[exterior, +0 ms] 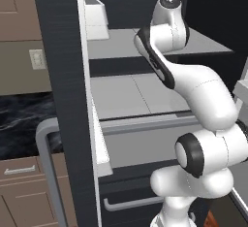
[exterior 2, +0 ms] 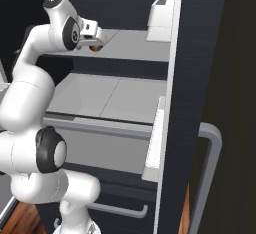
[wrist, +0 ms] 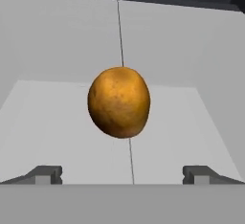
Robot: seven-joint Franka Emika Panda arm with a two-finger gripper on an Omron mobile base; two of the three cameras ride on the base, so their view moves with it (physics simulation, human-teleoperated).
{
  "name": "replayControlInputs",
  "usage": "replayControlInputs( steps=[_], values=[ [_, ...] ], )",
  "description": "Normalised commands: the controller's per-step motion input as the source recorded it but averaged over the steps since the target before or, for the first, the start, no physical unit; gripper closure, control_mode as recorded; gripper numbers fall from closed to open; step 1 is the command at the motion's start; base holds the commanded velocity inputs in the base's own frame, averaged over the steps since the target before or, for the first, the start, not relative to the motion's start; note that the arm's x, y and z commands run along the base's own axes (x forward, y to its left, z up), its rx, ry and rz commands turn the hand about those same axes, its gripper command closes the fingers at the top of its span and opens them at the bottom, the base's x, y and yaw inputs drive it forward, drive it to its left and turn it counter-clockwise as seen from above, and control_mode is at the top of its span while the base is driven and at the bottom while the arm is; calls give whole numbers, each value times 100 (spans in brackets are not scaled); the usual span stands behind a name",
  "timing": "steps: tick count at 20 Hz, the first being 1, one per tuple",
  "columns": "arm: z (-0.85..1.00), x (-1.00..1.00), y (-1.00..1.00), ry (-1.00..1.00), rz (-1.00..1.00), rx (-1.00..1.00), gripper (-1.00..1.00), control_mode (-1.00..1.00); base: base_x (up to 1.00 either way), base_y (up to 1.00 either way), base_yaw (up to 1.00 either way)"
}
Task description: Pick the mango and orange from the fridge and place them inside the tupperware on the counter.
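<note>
Black marble counter (exterior: 22, 124) at far left of the left base view, over brown cabinets (exterior: 24, 192), behind the open door's grey bar handle (exterior: 48, 168). Charcoal fridge (exterior: 58, 51) next, door swung wide, white door bin (exterior: 96, 15) high on its inner face, grey shelves (exterior: 135, 95) stacked to the right. White arm reaching in over the upper shelf. From the right base view, gripper (exterior 2: 96, 40) level with that upper shelf, orange (exterior 2: 94, 47) just below and in front of it. From the hand view, orange (wrist: 119, 102) centred on the grey shelf, ahead of the fingertips (wrist: 45, 174), spread wide apart, touching nothing.
</note>
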Motion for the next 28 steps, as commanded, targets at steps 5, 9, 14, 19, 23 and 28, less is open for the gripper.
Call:
replayControlInputs(
  steps=[5,9,14,19,23,28],
  values=[
    [0,23,0,0,-9,0,-100,-100,0,0,0],
    [-6,17,0,0,-4,0,-100,-100,0,0,0],
    [-7,18,0,0,-1,0,-100,-100,0,0,0],
    [-7,20,0,0,0,0,-100,-100,0,0,0],
    [-7,14,0,0,0,0,-100,-100,0,0,0],
    [-6,10,0,0,0,0,-100,-100,0,0,0]
  ],
)
